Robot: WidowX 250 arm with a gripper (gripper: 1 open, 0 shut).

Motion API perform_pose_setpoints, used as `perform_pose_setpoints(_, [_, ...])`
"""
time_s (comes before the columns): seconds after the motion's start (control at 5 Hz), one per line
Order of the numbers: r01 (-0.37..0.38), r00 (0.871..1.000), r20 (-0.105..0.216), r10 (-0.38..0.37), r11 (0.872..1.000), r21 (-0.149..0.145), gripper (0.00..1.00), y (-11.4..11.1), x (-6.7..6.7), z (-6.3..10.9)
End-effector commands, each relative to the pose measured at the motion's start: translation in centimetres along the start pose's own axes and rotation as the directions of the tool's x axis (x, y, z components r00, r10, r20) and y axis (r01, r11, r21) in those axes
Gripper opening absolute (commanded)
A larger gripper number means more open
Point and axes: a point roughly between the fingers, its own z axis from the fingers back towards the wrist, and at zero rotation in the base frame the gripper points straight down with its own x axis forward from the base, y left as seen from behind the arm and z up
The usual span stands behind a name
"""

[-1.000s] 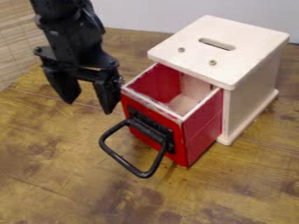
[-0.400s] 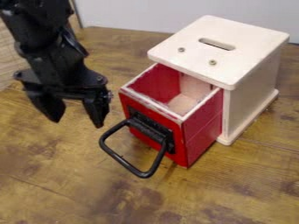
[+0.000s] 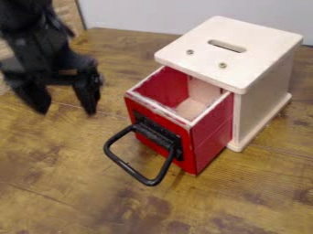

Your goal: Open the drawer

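Note:
The red drawer (image 3: 171, 119) stands pulled partway out of the cream-white cabinet (image 3: 244, 64), its pale wood inside showing. Its black loop handle (image 3: 141, 155) sticks out from the front above the table. My black gripper (image 3: 61, 99) is at the left of the view, well apart from the drawer and handle. It is blurred, pointing down, with its two fingers (image 3: 90, 96) spread open and nothing between them.
The cabinet has a slot (image 3: 225, 44) on its top and sits at the right on a worn wooden table (image 3: 73, 201). A woven surface shows at the upper left edge.
My gripper has moved left, away from the drawer front, and rolled a little, staying open. The drawer and handle have not moved.

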Motion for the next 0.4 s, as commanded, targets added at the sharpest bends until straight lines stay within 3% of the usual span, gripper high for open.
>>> perform_pose_setpoints(0.0, [0.233,0.972,0.022,-0.232,0.972,-0.027,1.00,-1.10,1.30,1.43])
perform_pose_setpoints(0.2, [0.078,0.997,0.010,-0.078,0.997,-0.010,1.00,-0.65,0.97,1.20])
